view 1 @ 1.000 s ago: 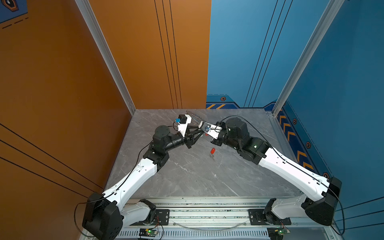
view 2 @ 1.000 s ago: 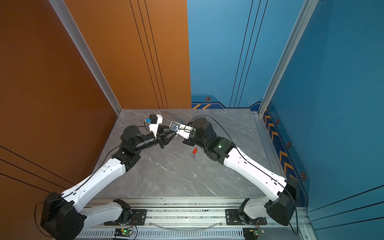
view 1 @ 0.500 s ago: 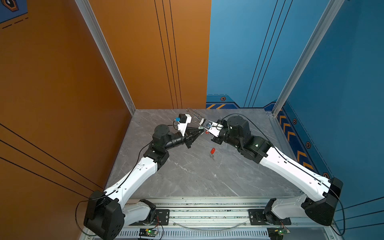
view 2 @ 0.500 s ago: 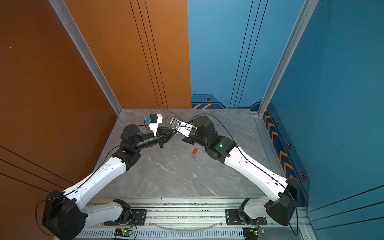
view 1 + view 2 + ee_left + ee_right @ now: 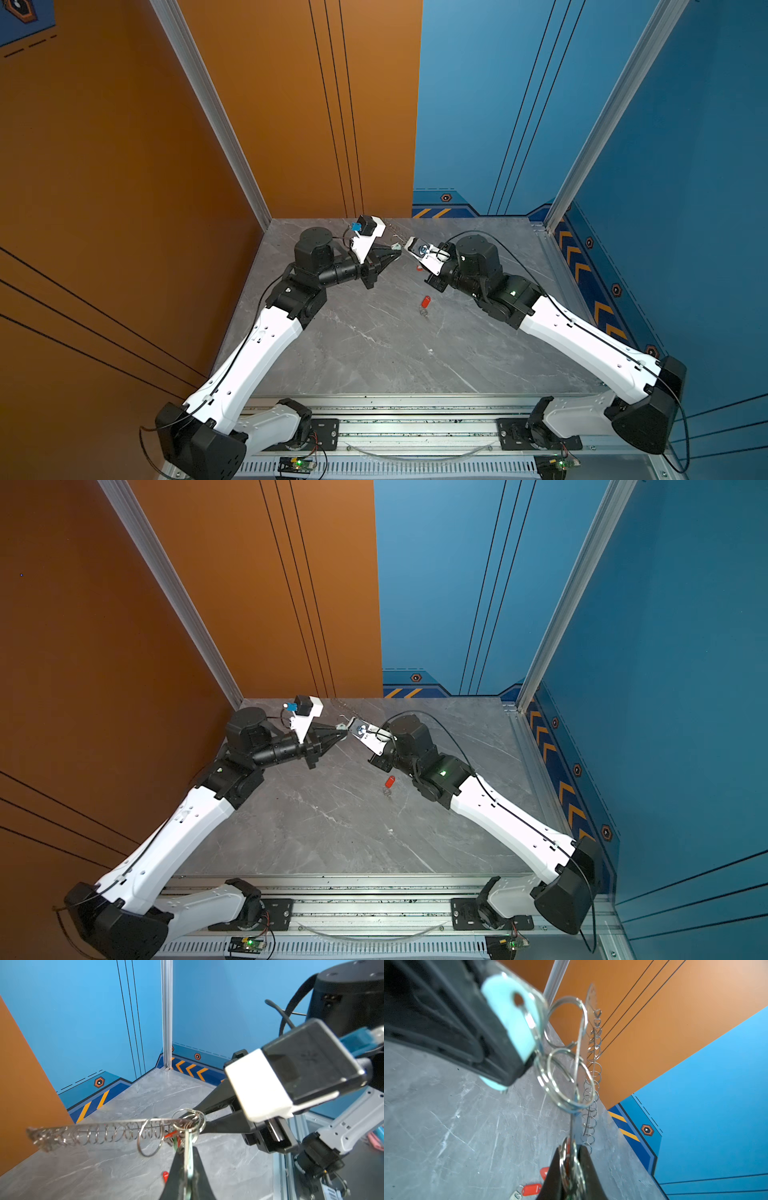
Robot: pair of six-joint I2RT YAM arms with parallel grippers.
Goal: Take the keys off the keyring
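The two arms meet above the far part of the bench (image 5: 374, 357), approx. in the middle. The left pincer (image 5: 187, 1152) is closed tight on the key w/ pale mint tag (image 5: 510, 1028); the tag sits between its black fingers and its hole end sticks out. The right pincer (image 5: 570, 1152) is closed too, and it grips the keyring (image 5: 590, 1004) by its edge. The keyring is in the air, edge-on to both wrist cams, w/ a row of small wire loops along its rim. Some big split rings (image 5: 571, 1106) link the mint tag to the keyring, between the two pincers. Red and green tags (image 5: 171, 1135) hang under the keyring. One red-tag key (image 5: 424, 302) lies loose on the bench, near the right arm.
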